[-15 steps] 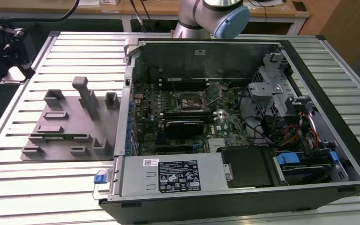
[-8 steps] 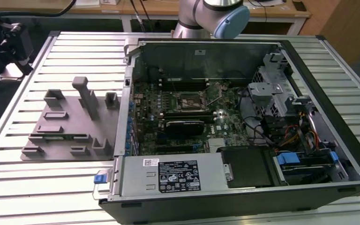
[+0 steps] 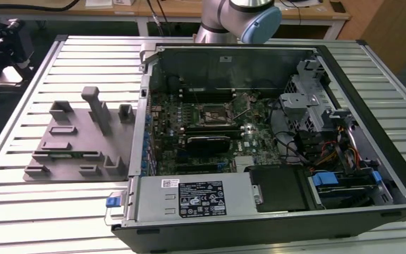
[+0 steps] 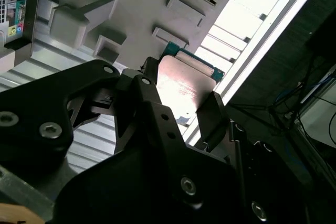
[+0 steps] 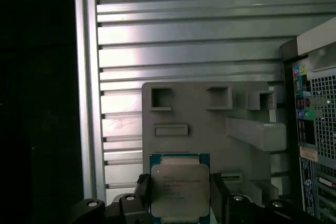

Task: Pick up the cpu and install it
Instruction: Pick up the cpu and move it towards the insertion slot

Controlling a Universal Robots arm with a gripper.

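Spanning the whole scene, the ribbed silver metal tabletop (image 3: pixel 97 58) carries a large black open-sided computer case (image 3: pixel 274 235) with a green motherboard (image 3: pixel 259 140) lying flat inside it. Beside the case, on the exterior view's left, stands a grey plastic fixture (image 3: pixel 76 143) of slots and posts. In the first wrist view the black two-fingered claw (image 5: pixel 179 184) is open wide around the small flat square cpu (image 5: pixel 179 192), which has a silver-grey top plate and a thin rim. One finger presses each opposite edge, and the chip seems to hang clear above the fixture, apart from it. The hold looks thin: only the edges are pinched, so a jolt could tilt or drop the chip. Set down askew on the square black socket (image 3: pixel 215 112), it would likely bend the contacts.
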